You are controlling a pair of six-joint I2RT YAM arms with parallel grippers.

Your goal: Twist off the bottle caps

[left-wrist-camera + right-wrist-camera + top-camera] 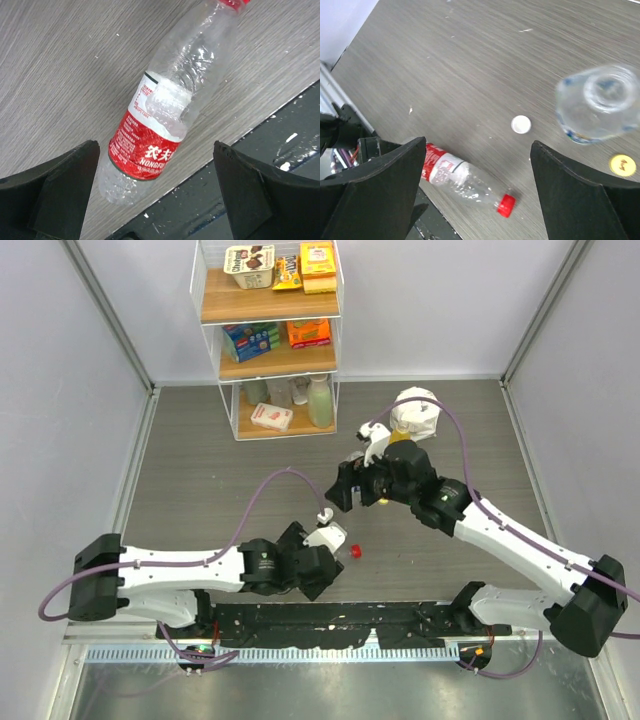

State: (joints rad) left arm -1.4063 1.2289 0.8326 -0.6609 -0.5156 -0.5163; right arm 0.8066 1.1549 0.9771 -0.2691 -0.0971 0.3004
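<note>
Left hand [155, 150]: open wide, fingers [65, 190] out to either side, gripping nothing. Red-label bottle [150, 145] lies flat on the desk [50, 60] under it, between the fingers but touching neither. It's near the desk's near edge, just beside the black strip [280, 150].

Long axis runs roughly along that edge in the top view. Red cap [506, 205] points to the robot's right, base end tucked under the left wrist. The cap is on the neck, so this one isn't done.

My read on placement: the body lies crosswise to the left fingers' closing line, so left can clamp around the label. The cap end sticks out clear for right to work.

Moving right: white cap [521, 124] sits loose and flat on the desk, apart from any bottle. Blue-label bottle [600, 102] comes next, blurred in the right wrist view. It's seen nearly end-on with the mouth toward the camera, so probably upright; can't tell if it's steady. Its neck looks bare. Yellow cap [622, 165] is loose near it. Judging by that, two caps are off and red is left.

Right hand [479, 145]: open, nothing between the fingers, up above the desk, well apart from the red cap. It'd need to come down on the cap end, lined up with the bottle's axis.
</note>
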